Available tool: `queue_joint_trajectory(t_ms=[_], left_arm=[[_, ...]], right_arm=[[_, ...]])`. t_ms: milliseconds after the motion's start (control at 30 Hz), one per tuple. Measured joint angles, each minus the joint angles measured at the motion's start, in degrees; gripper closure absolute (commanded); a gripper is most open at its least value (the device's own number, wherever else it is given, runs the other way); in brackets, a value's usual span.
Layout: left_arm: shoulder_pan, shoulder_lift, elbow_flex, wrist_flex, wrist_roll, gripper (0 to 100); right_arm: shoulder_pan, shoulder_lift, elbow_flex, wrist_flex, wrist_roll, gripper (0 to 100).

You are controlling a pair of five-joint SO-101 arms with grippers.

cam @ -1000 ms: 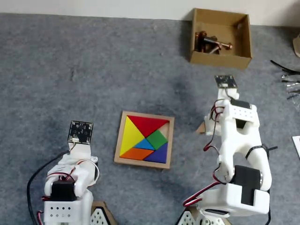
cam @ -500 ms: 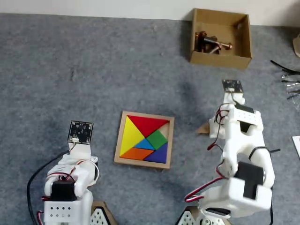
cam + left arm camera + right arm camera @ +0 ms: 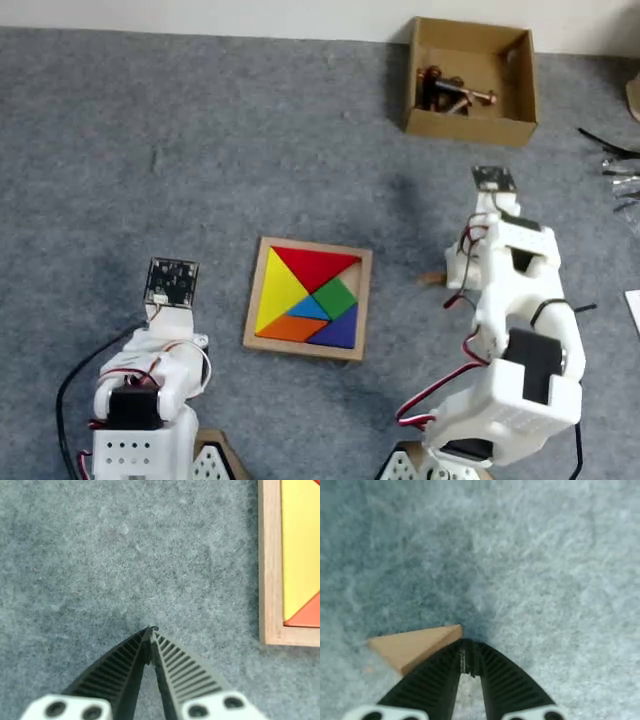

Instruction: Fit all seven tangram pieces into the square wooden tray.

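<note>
Right hand is pinched closed with nothing between the fingers, tips low over the grey tabletop. A tan triangle lies flat right beside it, one corner up against the side of a finger. From the high view that same tan triangle pokes out from under the right arm, well apart from the tray.

Left hand is closed too, empty, tips together above bare tabletop, with a corner of the tray near it.

The tray sits between the two arms, flat on the tabletop. Six coloured pieces lie in it:
- red triangle along the far edge
- yellow triangle on the left arm's side
- green square
- small blue triangle in the middle
- orange piece
- purple triangle along the near edge

There's a pale patch at the tray's right edge; can't tell if it's bare wood.

Farther back, a cardboard box holds some copper-coloured bits.
</note>
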Motion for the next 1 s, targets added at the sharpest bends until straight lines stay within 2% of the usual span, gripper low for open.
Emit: queue_joint_trajectory(t_ms=[600,833,1000], left_arm=[[0.0,0.0,0.0,0.0,0.0,99],[0.0,0.0,0.0,0.0,0.0,99],[0.0,0.0,0.0,0.0,0.0,99]], right_arm=[[-15.74,2.11,-10.29,-0.18,0.0,98.8],[-19.34,2.11,-12.04,-0.18,-0.26,98.8],[-19.34,2.11,-15.91,4.92,-4.92,98.8]])
